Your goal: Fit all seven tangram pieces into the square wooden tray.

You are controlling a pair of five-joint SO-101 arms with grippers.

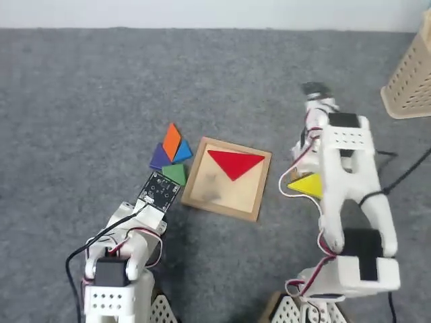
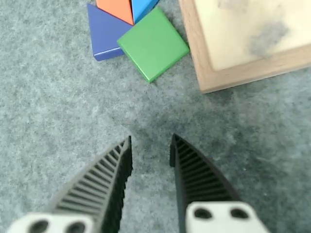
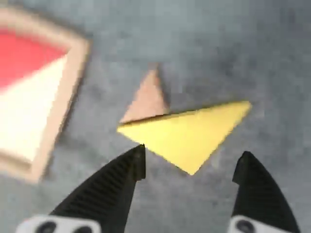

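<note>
On nubby grey carpet (image 1: 101,87), the left gripper (image 2: 151,141) hangs with ribbed black jaws slightly parted and nothing between them. The right gripper (image 3: 193,153) stands wide open over a flat yellow triangle (image 3: 187,133); whether it touches the piece cannot be told.

A small tan triangle (image 3: 146,102) meets the yellow one's long edge. Both lie at the square wooden tray's (image 1: 222,210) 3 o'clock, where the white right arm hides part of the yellow piece in the high view.

At the tray's 9 o'clock four smooth pieces cluster, touching: a green square (image 2: 153,43), a violet piece (image 2: 104,34), an orange one (image 2: 116,8) and a blue one (image 2: 143,7) — the last two cut off in the left wrist view.

Inside the pale tray a red triangle (image 1: 234,163) lies along its 12 o'clock side. A woven basket (image 1: 411,67) stands at the table's 2 o'clock, cropped by the edge.
</note>
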